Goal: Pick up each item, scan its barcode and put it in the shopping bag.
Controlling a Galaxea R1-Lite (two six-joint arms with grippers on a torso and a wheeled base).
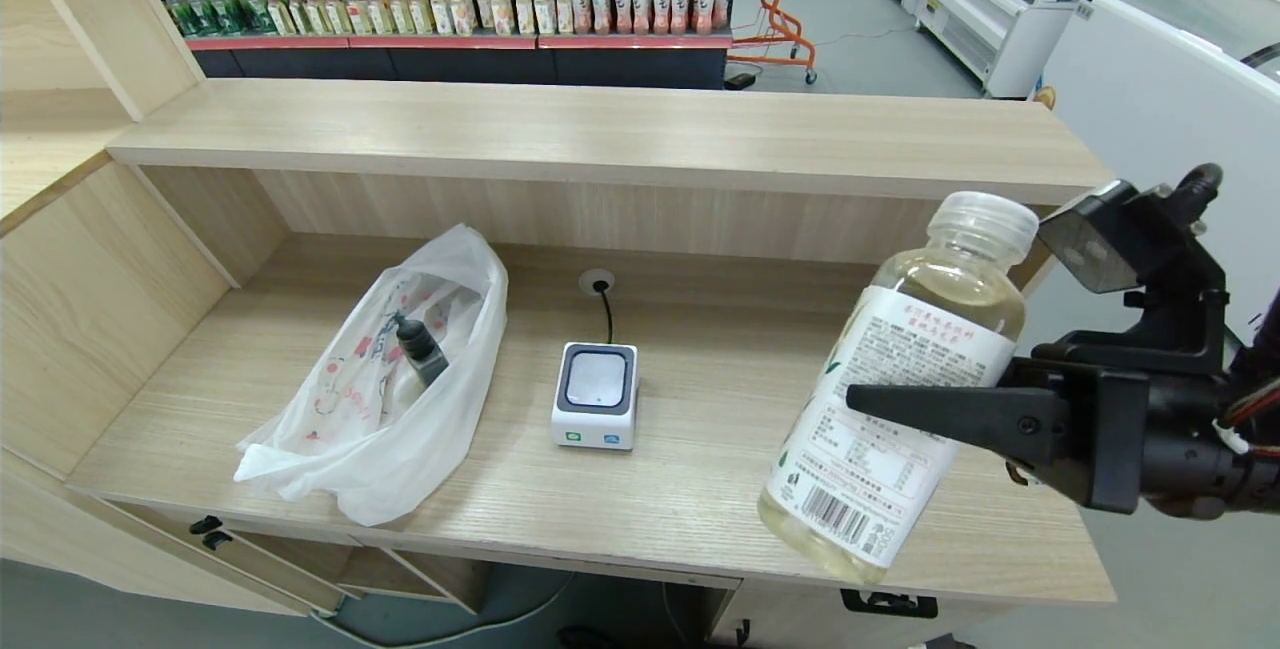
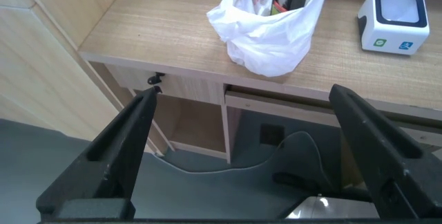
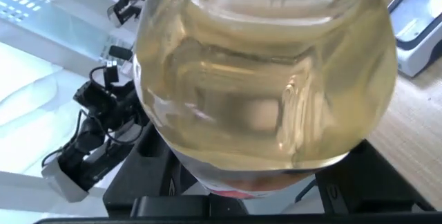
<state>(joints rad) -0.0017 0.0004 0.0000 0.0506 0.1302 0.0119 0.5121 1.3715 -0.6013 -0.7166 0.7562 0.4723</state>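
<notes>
My right gripper [image 1: 890, 404] is shut on a clear bottle of pale yellow drink [image 1: 900, 389], held tilted above the counter's right end with its barcode low on the label facing me. Up close, the bottle [image 3: 266, 79] shows its liquid-filled shoulder between my fingers. The white scanner box [image 1: 596, 395] sits mid-counter, left of the bottle. The white shopping bag [image 1: 385, 379] lies further left with a dark-capped bottle [image 1: 420, 349] inside. My left gripper [image 2: 242, 155] hangs open higher than the counter, out in front of its front edge, with the bag [image 2: 269, 37] and scanner [image 2: 394, 20] beyond it.
The wooden counter [image 1: 700, 489] has a raised ledge [image 1: 600, 134] behind and a side wall on the left. A cable runs from the scanner to a grommet [image 1: 597, 281]. Drawers sit below the front edge [image 2: 193, 89]. Shelves of drinks stand beyond.
</notes>
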